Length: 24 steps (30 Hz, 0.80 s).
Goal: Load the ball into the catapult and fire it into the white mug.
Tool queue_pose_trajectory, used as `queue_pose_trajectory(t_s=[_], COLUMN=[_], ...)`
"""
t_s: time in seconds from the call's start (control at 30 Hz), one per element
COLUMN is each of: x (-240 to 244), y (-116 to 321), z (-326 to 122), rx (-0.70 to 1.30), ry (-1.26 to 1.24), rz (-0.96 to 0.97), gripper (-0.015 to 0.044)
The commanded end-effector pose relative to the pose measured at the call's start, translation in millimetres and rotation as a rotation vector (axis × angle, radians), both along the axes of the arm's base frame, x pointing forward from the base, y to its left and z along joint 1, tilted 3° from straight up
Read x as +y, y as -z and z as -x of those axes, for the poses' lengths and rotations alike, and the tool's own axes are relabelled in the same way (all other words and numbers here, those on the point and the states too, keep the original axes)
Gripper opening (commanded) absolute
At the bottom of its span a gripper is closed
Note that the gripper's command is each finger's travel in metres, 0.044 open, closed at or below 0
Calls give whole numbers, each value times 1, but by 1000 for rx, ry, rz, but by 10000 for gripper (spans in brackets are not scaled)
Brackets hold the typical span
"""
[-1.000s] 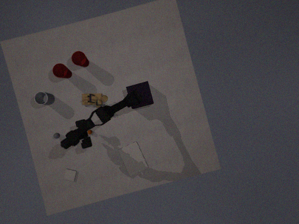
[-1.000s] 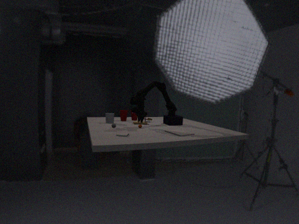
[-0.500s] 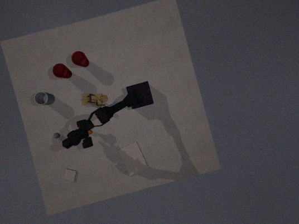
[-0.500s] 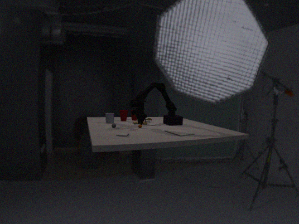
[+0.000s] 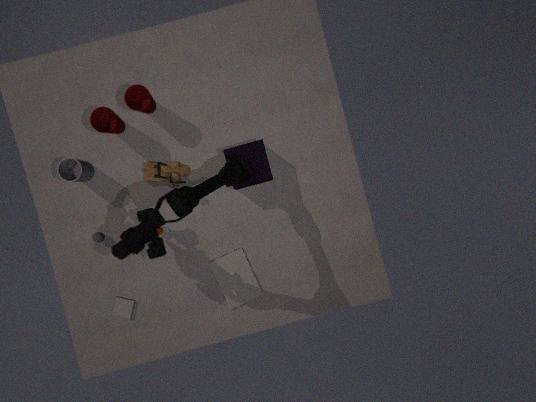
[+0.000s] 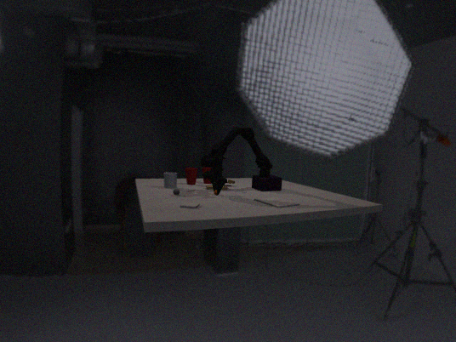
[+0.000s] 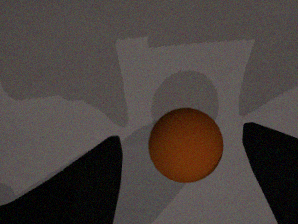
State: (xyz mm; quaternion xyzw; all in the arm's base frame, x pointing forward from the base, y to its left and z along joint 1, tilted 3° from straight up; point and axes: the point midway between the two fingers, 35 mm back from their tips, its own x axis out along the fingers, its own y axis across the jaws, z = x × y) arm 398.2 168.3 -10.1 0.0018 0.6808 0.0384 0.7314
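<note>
The orange ball [image 5: 159, 231] [image 6: 216, 192] [image 7: 186, 150] rests on the table. My gripper [image 6: 217, 190] [image 7: 182, 139] is open and low over it, with the ball between the two fingers and a gap on each side in the wrist view. In the top view the arm hides the fingertips and part of the ball. The wooden catapult [image 5: 165, 172] [image 6: 223, 188] stands on the table near the arm's base. The white mug [image 5: 71, 170] [image 6: 170, 180] stands upright beyond the catapult's far end, at the left of the top view.
Two red cups [image 5: 137, 97] [image 5: 105, 120] [image 6: 191, 175] stand near the mug. A grey ball [image 5: 98, 237] [image 6: 176, 191] lies left of the gripper. A small tile [image 5: 123, 308] [image 6: 190, 206] and a larger flat panel [image 5: 235, 265] [image 6: 276, 202] lie on the table. The arm's base sits on a dark purple block [image 5: 260, 162] [image 6: 266, 183].
</note>
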Motion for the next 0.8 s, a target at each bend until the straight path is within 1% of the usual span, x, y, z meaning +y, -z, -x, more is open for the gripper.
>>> queue_pose_trajectory(t_s=[0.0, 0.07, 0.33, 0.43, 0.47, 0.77], x=[-1, -1, -1, -1, -1, -9], y=[4, 4, 4, -2, -10, -97], z=[1, 1, 1, 1, 0, 8], rx=[4, 4, 4, 4, 4, 4], ry=[7, 7, 7, 7, 7, 7], rz=[6, 6, 6, 6, 6, 6], gripper=[195, 143, 89, 10, 0, 0])
